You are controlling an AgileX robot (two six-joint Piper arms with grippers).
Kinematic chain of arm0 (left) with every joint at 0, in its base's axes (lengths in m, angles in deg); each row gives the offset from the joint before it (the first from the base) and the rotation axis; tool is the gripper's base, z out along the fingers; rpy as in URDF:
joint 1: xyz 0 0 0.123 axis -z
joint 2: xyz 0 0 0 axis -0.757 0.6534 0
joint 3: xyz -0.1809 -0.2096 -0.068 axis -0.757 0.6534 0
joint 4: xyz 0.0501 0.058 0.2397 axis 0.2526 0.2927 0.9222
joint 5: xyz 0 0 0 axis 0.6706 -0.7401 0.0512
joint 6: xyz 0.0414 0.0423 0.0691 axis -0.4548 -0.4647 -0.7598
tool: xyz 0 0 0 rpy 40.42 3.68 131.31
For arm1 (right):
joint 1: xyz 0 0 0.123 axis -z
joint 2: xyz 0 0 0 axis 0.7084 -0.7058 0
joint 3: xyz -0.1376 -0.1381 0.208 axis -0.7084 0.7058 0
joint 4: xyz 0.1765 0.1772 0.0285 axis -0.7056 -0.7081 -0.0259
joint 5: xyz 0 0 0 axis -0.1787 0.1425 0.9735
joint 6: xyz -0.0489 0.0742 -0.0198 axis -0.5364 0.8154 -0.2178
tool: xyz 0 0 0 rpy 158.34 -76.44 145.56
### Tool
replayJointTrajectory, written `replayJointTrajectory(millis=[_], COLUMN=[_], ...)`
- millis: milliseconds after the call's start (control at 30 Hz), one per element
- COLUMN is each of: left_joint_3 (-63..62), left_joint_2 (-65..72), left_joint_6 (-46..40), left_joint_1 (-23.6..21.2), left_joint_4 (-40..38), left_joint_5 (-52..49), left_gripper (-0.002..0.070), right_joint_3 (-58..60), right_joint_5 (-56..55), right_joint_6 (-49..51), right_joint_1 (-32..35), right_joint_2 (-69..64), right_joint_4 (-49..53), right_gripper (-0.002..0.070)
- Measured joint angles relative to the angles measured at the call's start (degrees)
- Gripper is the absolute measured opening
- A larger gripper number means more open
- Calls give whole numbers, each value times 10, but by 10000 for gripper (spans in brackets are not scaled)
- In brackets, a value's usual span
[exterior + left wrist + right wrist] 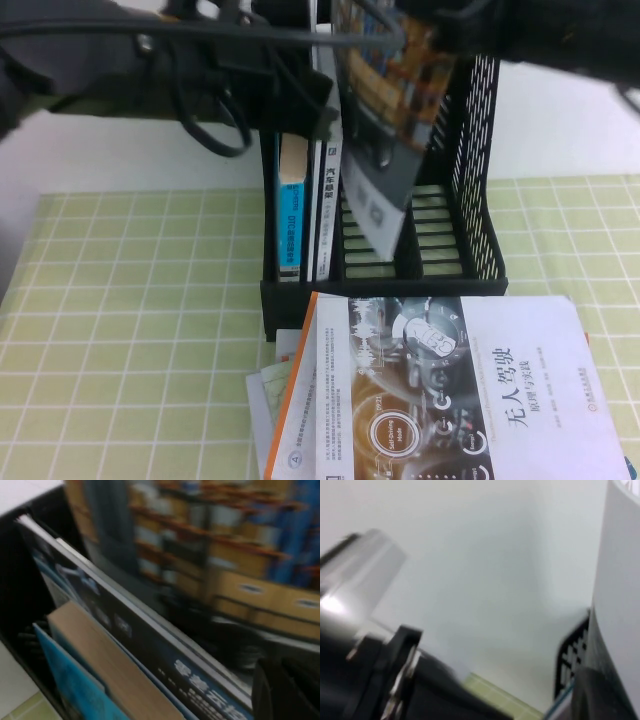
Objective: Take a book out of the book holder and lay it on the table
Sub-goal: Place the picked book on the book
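The book (378, 150), a thin glossy brochure, hangs tilted over the middle and right compartments of the black book holder (478, 180). Its dark orange-blue face (225, 555) fills the left wrist view, and its pale cover (622, 580) edges the right wrist view. My right gripper (432, 18) is at the top of the high view, shut on the book's upper edge. My left gripper (310, 100) reaches in from the left and sits at the holder's top, by the left compartment. The yellow-green checked table (130, 300) lies below.
A thick blue-spined book (291, 230) and a white magazine (325, 210) stand in the holder's left compartment. A white orange-spined book (450, 390) lies on the table in front of the holder, on loose papers (268, 400). A white wall is behind.
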State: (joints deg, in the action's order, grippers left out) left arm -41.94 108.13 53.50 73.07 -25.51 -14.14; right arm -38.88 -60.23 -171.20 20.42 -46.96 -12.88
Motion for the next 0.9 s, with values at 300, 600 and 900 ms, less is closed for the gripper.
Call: replayJointTrajectory(millis=[300, 600, 900], left_joint_3=[0, 20, 162], left_joint_2=[-146, -275, -412], left_joint_6=[76, 166, 244], left_joint_1=[-34, -57, -57], left_joint_4=[21, 63, 106], left_joint_5=[-66, -151, -164], left_gripper=[-3, -3, -3], right_joint_3=[-123, -226, -227], right_joint_5=[328, 522, 522], right_joint_6=[214, 290, 491], right_joint_1=[55, 11, -231], right_joint_2=[110, 115, 58], right_joint_4=[303, 460, 920], right_gripper=[18, 17, 17])
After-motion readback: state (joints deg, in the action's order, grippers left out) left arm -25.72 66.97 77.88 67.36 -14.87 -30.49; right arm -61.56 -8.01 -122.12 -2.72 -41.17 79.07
